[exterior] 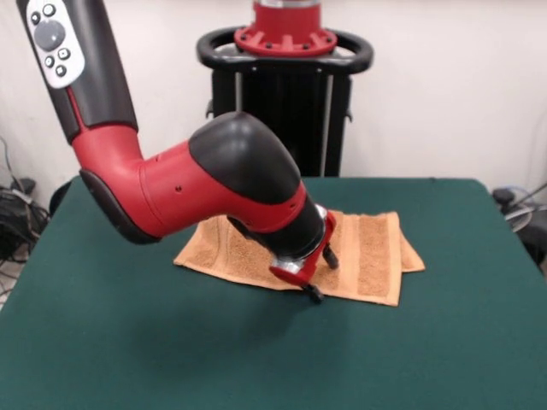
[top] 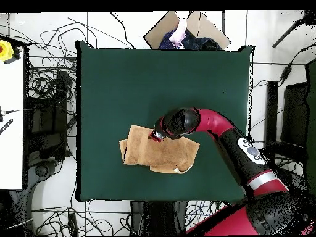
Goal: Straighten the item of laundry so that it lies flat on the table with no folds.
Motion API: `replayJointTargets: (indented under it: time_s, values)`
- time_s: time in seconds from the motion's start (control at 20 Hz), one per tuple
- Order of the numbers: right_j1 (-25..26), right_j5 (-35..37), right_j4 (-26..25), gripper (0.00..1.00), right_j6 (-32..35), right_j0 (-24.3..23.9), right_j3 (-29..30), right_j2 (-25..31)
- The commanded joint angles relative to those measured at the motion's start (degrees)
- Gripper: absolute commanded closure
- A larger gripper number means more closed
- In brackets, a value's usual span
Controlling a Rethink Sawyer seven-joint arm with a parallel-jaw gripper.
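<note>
The orange-tan towel (exterior: 367,256) lies on the dark green table (exterior: 128,359), roughly at its middle in the front view and a little toward the robot's side in the overhead view; it is not flat, since a layer is folded over and a second edge shows beneath the right-hand end, where a corner sticks out past the top layer; flat woven bands run across it as paler stripes near that end.

The red and black arm (exterior: 197,184) comes down from the upper left of the front view and bends low over the cloth, covering its middle part; the gripper (exterior: 314,280) hangs at the towel's edge on the camera's side, its dark fingers (exterior: 313,293) pointing down at the fabric close to that border; one tip appears to reach the towel or the table just beside it, though I cannot tell whether it touches; the fingers are spread apart.

In the overhead view the gripper sits over the towel's upper edge, near the middle of its length, with most of the cloth spreading below and to either side of it.

Beyond the far side of the table in that view stands an open cardboard box (top: 185,28).
</note>
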Motion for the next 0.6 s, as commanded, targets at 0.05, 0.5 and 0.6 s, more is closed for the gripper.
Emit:
replayJointTargets:
  time_s: [0.05,0.5,0.6]
  values:
    - [4.28,-4.58,-3.83,0.00,-9.80,0.60,-9.49,-0.49]
    - [2.87,-2.13,-3.50,0.00,-9.06,1.22,-9.97,-1.36]
    - [6.04,3.48,-2.12,0.00,-11.03,1.92,-12.27,-2.98]
